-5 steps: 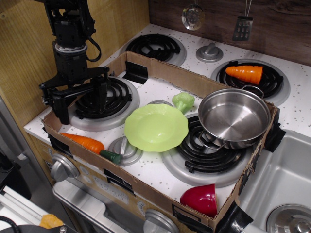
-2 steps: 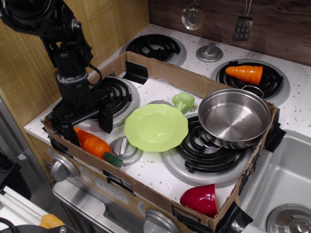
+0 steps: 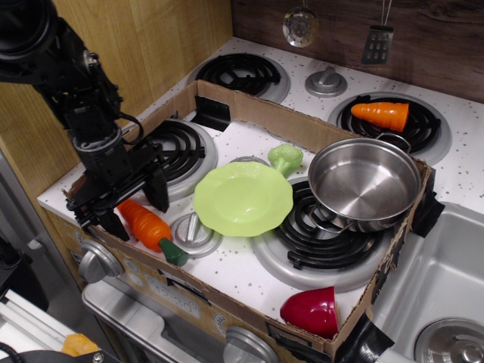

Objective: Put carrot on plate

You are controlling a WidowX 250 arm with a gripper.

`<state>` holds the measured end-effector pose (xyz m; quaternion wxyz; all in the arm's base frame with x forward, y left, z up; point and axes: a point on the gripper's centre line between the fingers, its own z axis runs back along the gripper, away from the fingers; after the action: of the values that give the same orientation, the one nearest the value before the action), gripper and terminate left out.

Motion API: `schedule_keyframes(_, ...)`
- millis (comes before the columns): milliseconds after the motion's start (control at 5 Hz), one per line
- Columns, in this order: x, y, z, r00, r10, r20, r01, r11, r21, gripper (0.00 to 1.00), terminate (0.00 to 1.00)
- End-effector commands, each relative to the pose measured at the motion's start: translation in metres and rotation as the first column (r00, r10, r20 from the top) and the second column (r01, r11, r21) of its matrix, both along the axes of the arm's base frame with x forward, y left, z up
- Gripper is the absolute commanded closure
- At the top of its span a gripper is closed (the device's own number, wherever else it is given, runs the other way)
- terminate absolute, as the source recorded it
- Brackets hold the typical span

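Note:
The carrot, smooth orange with a dark green stem end, lies at the front left inside the cardboard box, stem pointing toward the front right. My gripper is low over the carrot's thick end, open, with one finger behind it and the other in front of it. The carrot's thick tip is partly hidden by the gripper. The lime-green plate with a wavy rim lies empty to the right of the carrot, a short way from the stem.
A steel pot stands right of the plate. A green broccoli toy lies behind the plate. A dark red bowl lies at the front right corner. A ridged orange cone rests on the back right burner. The cardboard box wall surrounds the area.
My gripper has come down and forward from above the left burner to straddle the carrot's thick end. The carrot has turned slightly, its stem now further toward the front.

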<state>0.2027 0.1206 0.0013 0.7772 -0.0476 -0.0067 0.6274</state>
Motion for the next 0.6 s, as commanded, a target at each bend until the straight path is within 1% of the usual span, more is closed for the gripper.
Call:
schedule_keyframes(0, 0.004, 0.012, 0.034, 0.998, -0.059, 0.032, 0.058, 0.998, 0.035, 1.0, 0.0)
schedule_keyframes(200, 0.021, 0.004, 0.058, 0.992, -0.125, 0.027, 0.124, 0.992, 0.038, 1.0, 0.0)
schedule_keyframes(400, 0.044, -0.007, 0.094, 0.99, -0.14, 0.004, 0.139, 0.989, 0.049, 1.0, 0.0)
